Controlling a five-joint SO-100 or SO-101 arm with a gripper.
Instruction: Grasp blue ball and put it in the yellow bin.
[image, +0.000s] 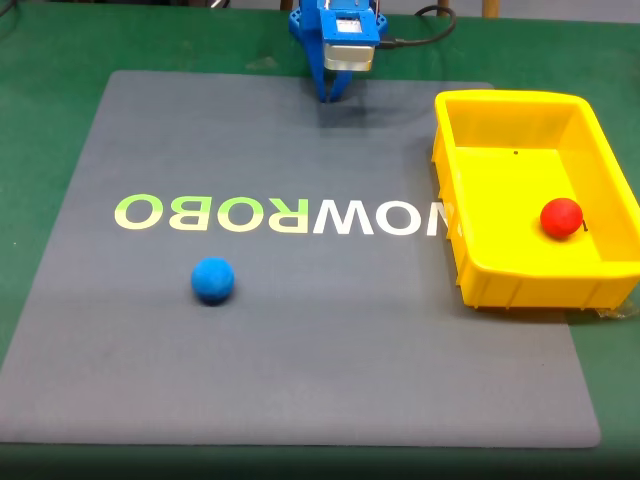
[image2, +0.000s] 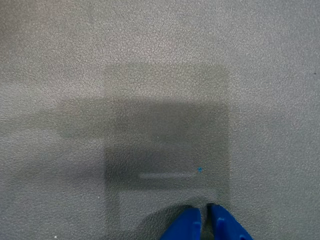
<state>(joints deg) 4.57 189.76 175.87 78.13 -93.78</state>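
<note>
- The gripper (image: 331, 97) is parked at the far edge of the grey mat (image: 300, 380), tips pointing down at it. In the wrist view the two blue fingertips (image2: 186, 227) sit almost together with just a thin slit between them, so it's basically closed and holding nothing.
- The blue ball (image: 212, 280) sits on the mat near-left in the fixed view, just on the near side of the "ROBO" lettering (image: 210, 213), well apart from the gripper and from the bin.
- The yellow bin (image: 500, 285) is on the right, hanging partly off the mat's right edge onto the green desk (image: 40, 60). There's already a red ball (image: 561, 217) inside, over by its right wall.
- Step in hand, I'd say: the reach hasn't really started. I'd open the jaws wide first, then swing out toward the near-left, come down over the ball from above and close across its middle. It's round and loose, so a sideways nudge would probably send it rolling.
- Room looks good. Nothing stands between the gripper and the ball, just bare mat.
- For the carry I'd lift well clear before heading right, since the bin's left wall and rolled rim are the one thing to clip. Dropping it in the open left half of the bin avoids the red ball.
</note>
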